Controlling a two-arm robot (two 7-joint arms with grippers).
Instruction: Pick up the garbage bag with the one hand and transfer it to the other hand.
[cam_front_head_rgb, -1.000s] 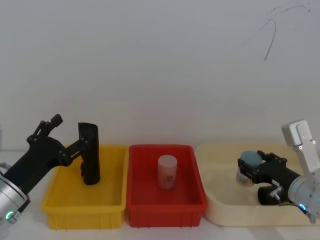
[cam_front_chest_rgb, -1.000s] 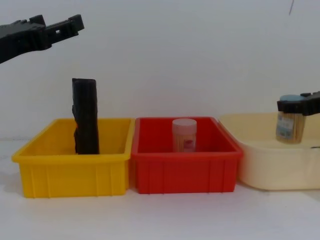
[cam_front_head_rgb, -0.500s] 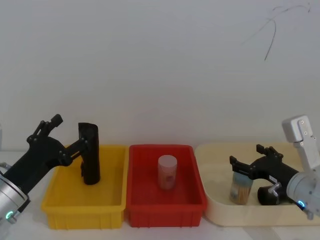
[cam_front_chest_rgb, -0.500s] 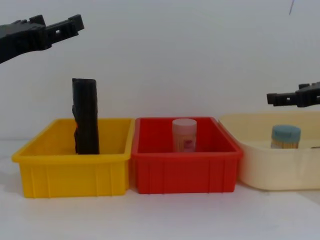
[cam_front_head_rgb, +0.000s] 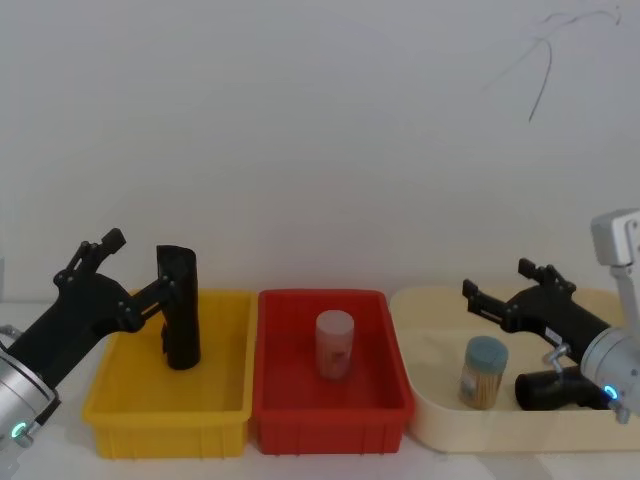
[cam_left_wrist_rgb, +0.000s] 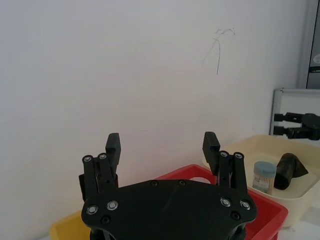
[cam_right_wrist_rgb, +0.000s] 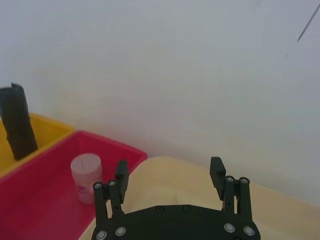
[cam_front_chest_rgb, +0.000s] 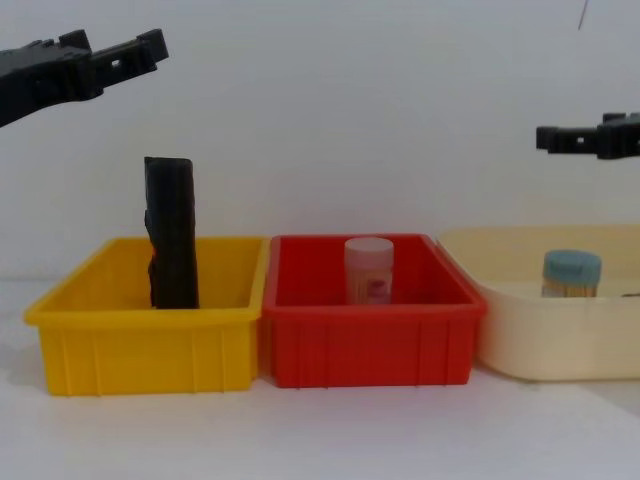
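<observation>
Plainly, my left claw (cam_front_head_rgb: 140, 265) hung wide open and empty, high above the garbage bag (cam_front_head_rgb: 180, 310), which stood upright in the yellow bin (cam_front_head_rgb: 165, 425) at nine o'clock. Closing near the top of that tall roll could have tipped it over or caught only loose film. My right claw (cam_front_head_rgb: 497, 278), equally open and empty, hovered at three o'clock over the cream tray (cam_front_head_rgb: 440, 420).

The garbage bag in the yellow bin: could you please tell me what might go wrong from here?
1. The garbage bag stands upright and rises well above the yellow bin; a sideways brush from the open left gripper, now raised above it, could tip it over.
2. The open right gripper hangs over the cream tray; a low path to the handover might clip the white jar in the red bin.
</observation>
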